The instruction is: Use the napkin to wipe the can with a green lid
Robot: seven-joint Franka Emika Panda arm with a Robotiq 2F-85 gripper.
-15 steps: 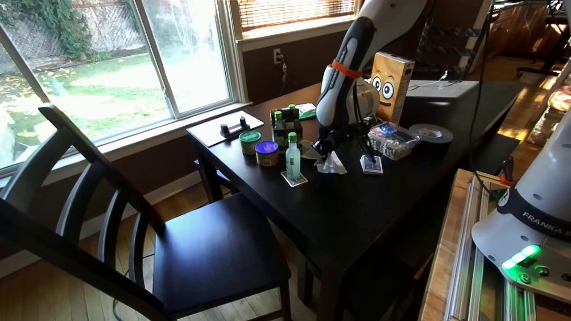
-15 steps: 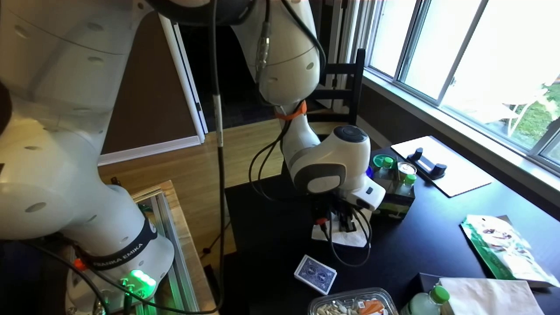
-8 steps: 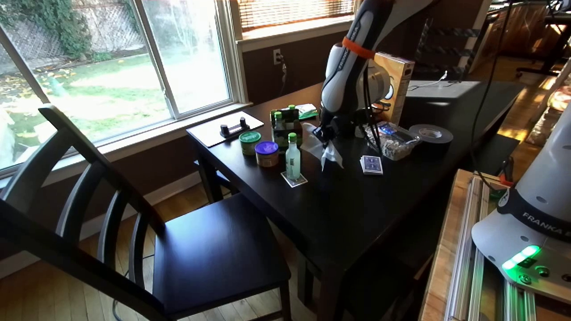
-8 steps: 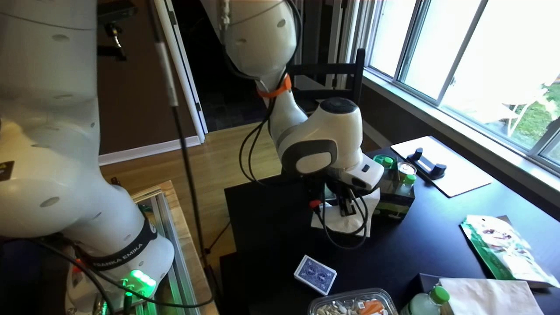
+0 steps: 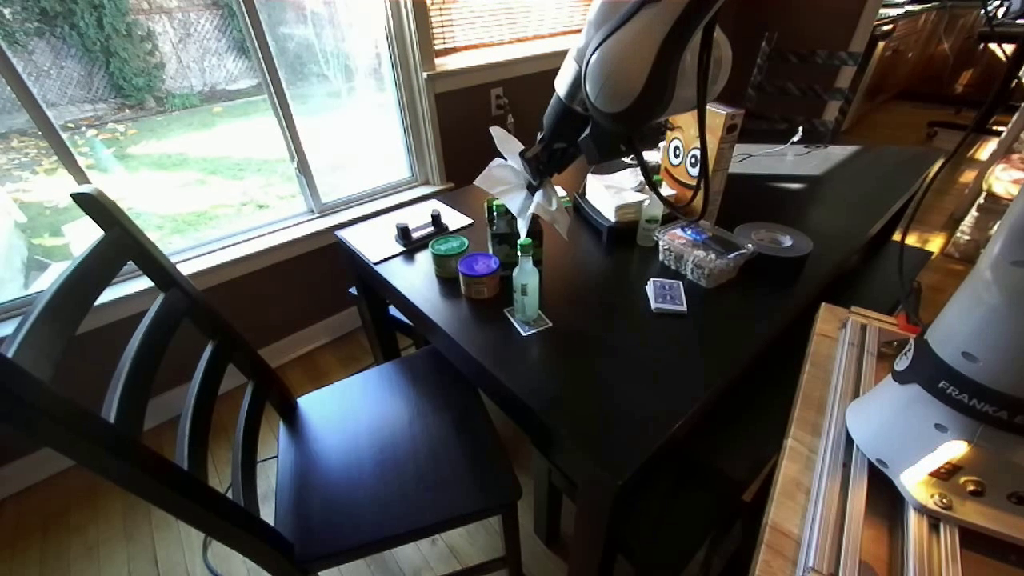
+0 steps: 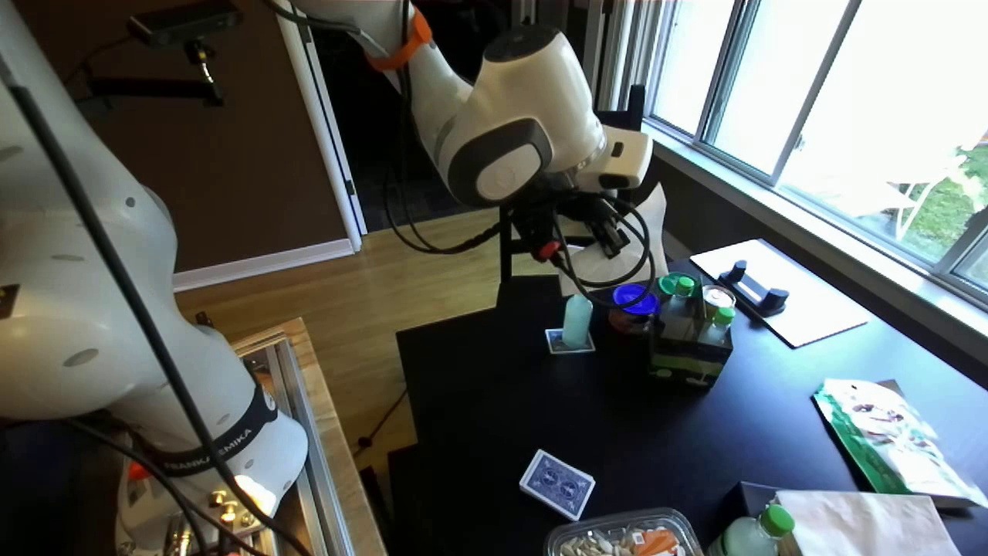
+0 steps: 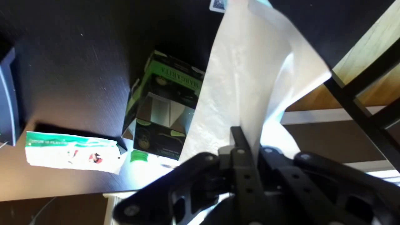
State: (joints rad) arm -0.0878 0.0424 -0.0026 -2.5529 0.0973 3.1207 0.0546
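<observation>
My gripper (image 7: 252, 142) is shut on a white napkin (image 7: 215, 103), which is pinched in its middle and flares out on both sides. In an exterior view the gripper (image 5: 534, 170) is high above the table, tilted, with the napkin (image 5: 506, 186) hanging over the far end. The can with a green lid (image 5: 449, 256) stands upright on the table near the window-side edge, below and apart from the napkin. Its green lid (image 6: 676, 281) shows partly behind the carton in an exterior view. The can is not visible in the wrist view.
A purple-lidded can (image 5: 479, 278) stands beside the green-lidded one. A green-capped bottle (image 5: 526, 290) stands on a card just below the napkin. A bottle carton (image 6: 688, 364) is close behind. A card deck (image 6: 557, 484), plastic food box (image 5: 704, 254) and whiteboard (image 6: 779, 297) lie around.
The gripper has risen from near the tabletop with the napkin in it and tilted, uncovering the bottle on its card in an exterior view. The base light turned from green to yellowish white.
</observation>
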